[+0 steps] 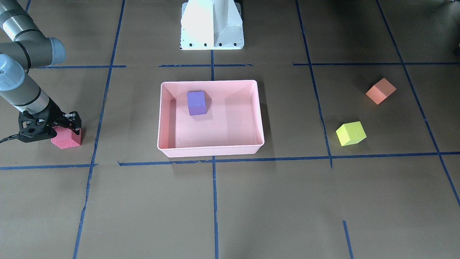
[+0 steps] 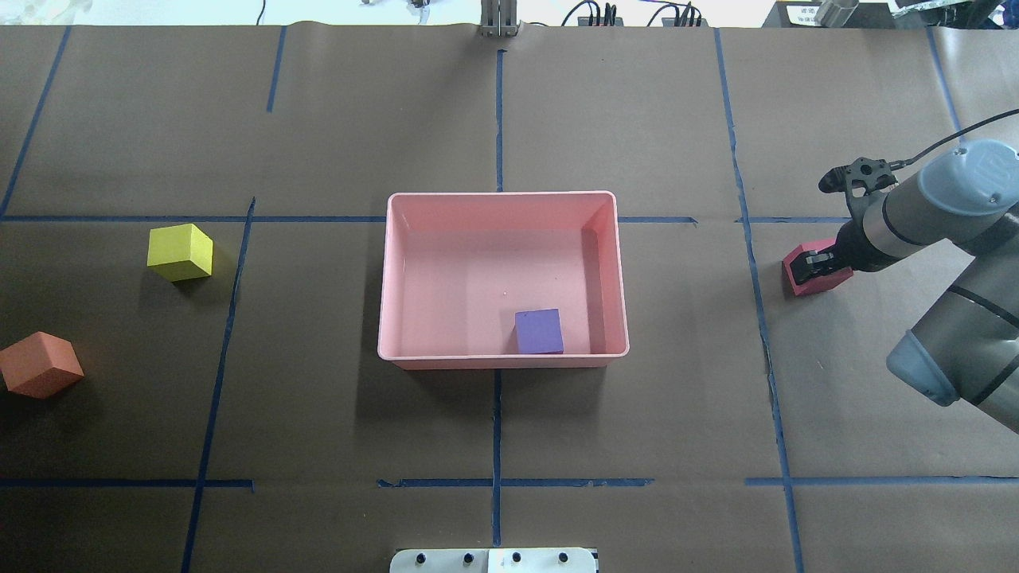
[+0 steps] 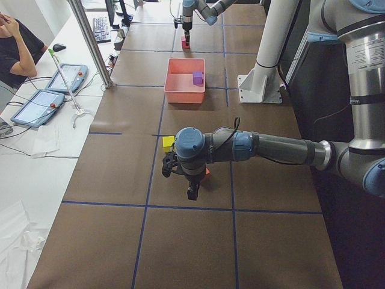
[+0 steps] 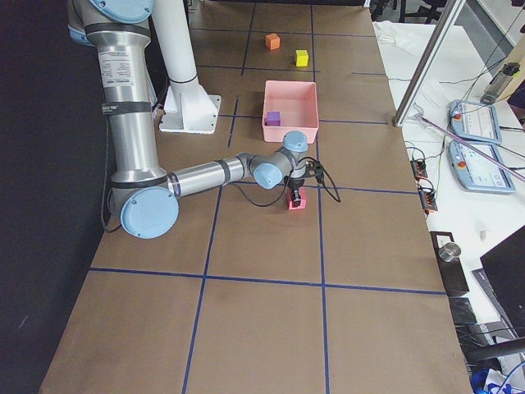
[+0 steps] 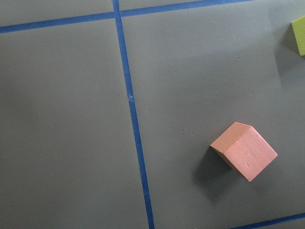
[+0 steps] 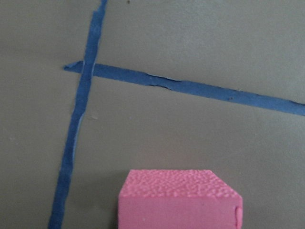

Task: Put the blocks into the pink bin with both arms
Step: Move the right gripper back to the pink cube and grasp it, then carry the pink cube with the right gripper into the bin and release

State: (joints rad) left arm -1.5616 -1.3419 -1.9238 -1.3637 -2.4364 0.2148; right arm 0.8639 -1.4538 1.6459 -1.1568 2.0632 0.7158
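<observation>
Bin (image 1: 212, 151), shallow, light-pink, purple cube (image 1: 197, 102) inside

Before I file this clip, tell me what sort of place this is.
Most likely a robotics lab workcell. The brown paper-covered table carries a blue tape grid, a silver-grey tubular right arm and left arm stand beside a white pedestal base, and touchscreen control pendants lie on the white side bench.
</observation>
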